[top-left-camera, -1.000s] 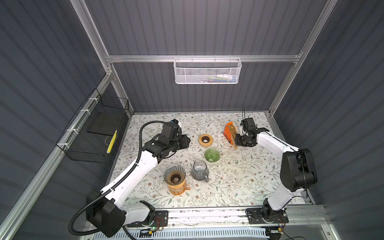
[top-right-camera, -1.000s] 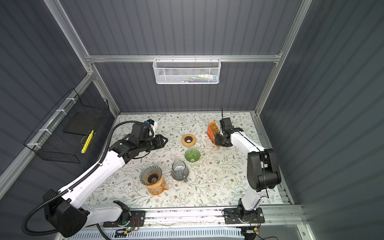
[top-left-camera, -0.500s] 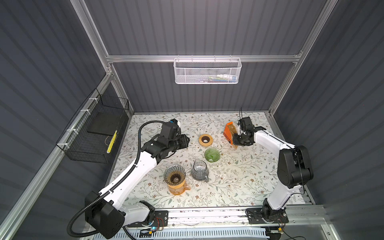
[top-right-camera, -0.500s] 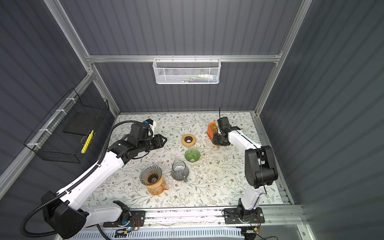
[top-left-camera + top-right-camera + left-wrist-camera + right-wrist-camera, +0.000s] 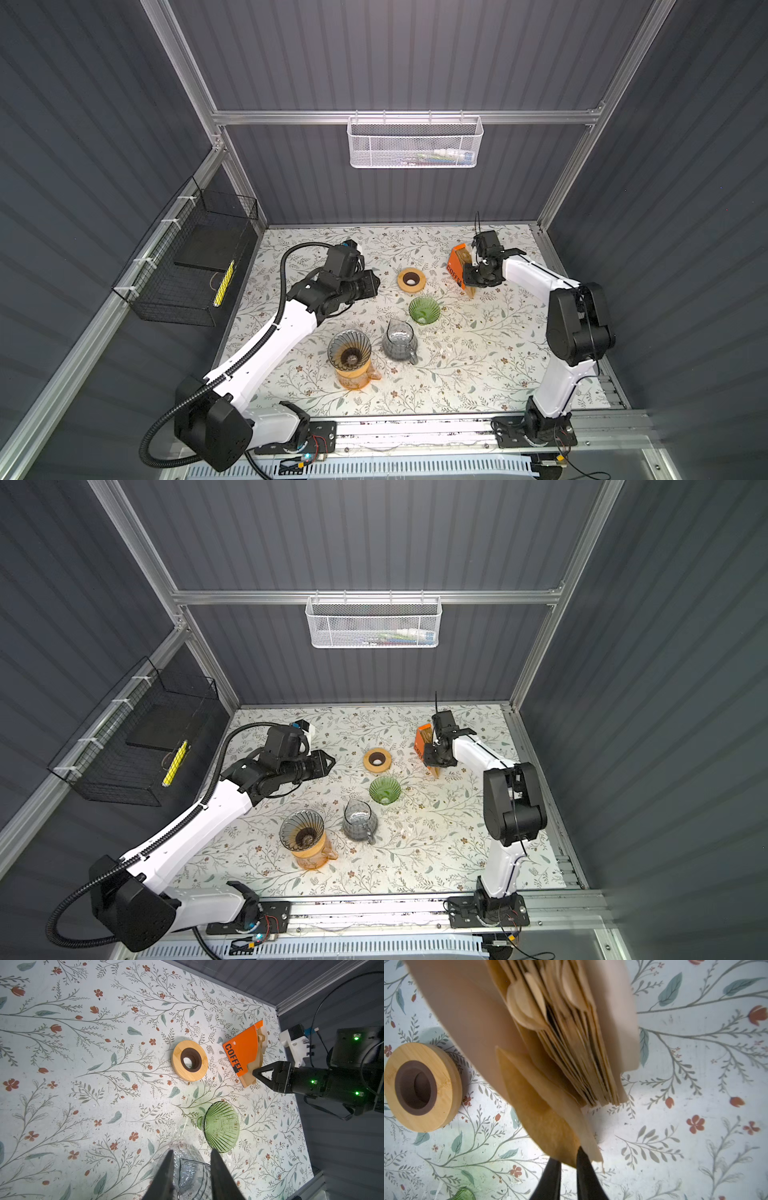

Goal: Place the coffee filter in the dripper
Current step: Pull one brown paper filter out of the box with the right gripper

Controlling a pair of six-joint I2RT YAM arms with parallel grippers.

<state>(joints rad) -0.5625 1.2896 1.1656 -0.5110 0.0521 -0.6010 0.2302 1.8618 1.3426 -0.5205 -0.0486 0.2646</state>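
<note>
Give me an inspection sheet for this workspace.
Surface: floral-print tabletop, no spills seen.
Job's things: brown paper coffee filter partly out of orange COFFEE-lettered filter holder; green ribbed glass dripper and smoky glass dripper on amber carafe, no filter in either.
Clutter: clear glass pitcher; bamboo ring.
Grippers: right gripper part open at the filter's edge; left gripper open, empty.
Cables: black corrugated hose on left arm.
Surroundings: white mesh basket, black wire basket on walls.

2 overhead, 2 wrist close-ups
</note>
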